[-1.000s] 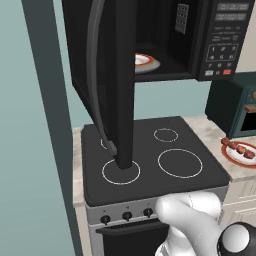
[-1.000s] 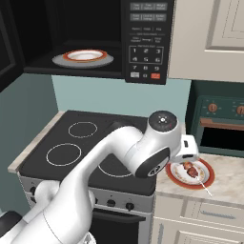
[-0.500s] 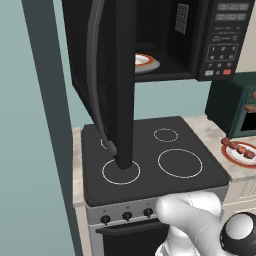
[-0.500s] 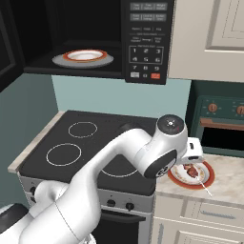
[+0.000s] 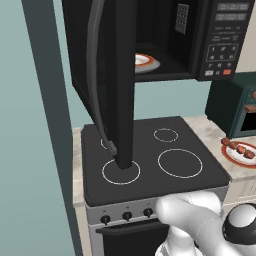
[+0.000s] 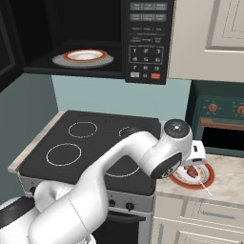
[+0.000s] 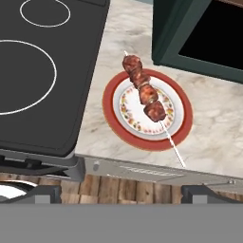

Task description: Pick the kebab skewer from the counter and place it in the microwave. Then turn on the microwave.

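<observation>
I am swinging my arm out to the right over the last second, away from the front of the stove and toward the bench (image 7: 223, 118), and that is bringing my tool (image 7: 121, 190) above the red-rimmed plate (image 7: 182, 126). My two fingertips (image 7: 42, 193) are standing wide apart at the bottom of the hand view, gripping nothing. I judge this to be the approach for the pick: I am hovering over the plate, not yet down at it, and the descent is what the move is calling for next.

Nearest below me, the plate is sitting on the bench just beside the black stovetop (image 7: 38, 95). The kebab skewer (image 7: 144, 92) is lying across it on a slant, its meat chunks over the plate's middle and its thin stick running out past the rim toward the bench edge. In the right base view my arm's wrist is partly covering that plate (image 6: 206, 178), and the skewer (image 6: 193, 172) is peeking out beside it.

Just behind the plate, the dark green toaster oven (image 7: 199, 33) is standing on the bench.

Farther up and back, the microwave (image 6: 145, 43) is hanging with its door (image 5: 112, 85) swung fully open. Inside, a second red-rimmed plate (image 6: 83, 56) is resting on the turntable with nothing on it, ready to take the skewer.
</observation>
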### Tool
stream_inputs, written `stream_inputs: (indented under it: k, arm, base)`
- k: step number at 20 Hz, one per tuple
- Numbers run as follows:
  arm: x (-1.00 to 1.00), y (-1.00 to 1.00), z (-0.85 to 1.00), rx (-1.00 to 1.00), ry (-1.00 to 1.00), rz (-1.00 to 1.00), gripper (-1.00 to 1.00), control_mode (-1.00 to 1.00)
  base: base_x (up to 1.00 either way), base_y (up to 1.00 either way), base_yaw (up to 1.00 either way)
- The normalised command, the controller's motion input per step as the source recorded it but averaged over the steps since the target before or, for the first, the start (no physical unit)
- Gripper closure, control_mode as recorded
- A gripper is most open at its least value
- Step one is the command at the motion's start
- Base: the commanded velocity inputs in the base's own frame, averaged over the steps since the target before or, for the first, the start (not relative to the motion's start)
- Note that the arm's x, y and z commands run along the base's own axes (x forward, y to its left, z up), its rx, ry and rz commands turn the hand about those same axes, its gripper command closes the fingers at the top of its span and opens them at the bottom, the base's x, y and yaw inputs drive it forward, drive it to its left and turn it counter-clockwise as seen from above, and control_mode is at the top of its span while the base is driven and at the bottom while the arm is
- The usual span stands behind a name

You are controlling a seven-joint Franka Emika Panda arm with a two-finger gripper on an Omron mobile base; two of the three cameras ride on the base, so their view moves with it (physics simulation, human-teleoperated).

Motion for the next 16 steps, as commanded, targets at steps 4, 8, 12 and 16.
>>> stream_inputs:
  k: [4, 8, 12, 16]
  arm:
    - [0.19, -0.04, -0.23, 0.0, 0.0, 0.02, -1.0, -1.0]
    - [0.21, -0.09, -0.18, 0.0, 0.0, 0.01, -1.0, -1.0]
    - [0.25, -0.14, -0.12, 0.0, 0.03, 0.0, -1.0, -1.0]
    - [0.22, -0.17, -0.13, 0.0, 0.04, 0.0, -1.0, -1.0]
  base:
    - [0.0, 0.0, 0.0]
    - [0.0, 0.0, 0.0]
    - [0.0, 0.0, 0.0]
    - [0.0, 0.0, 0.0]
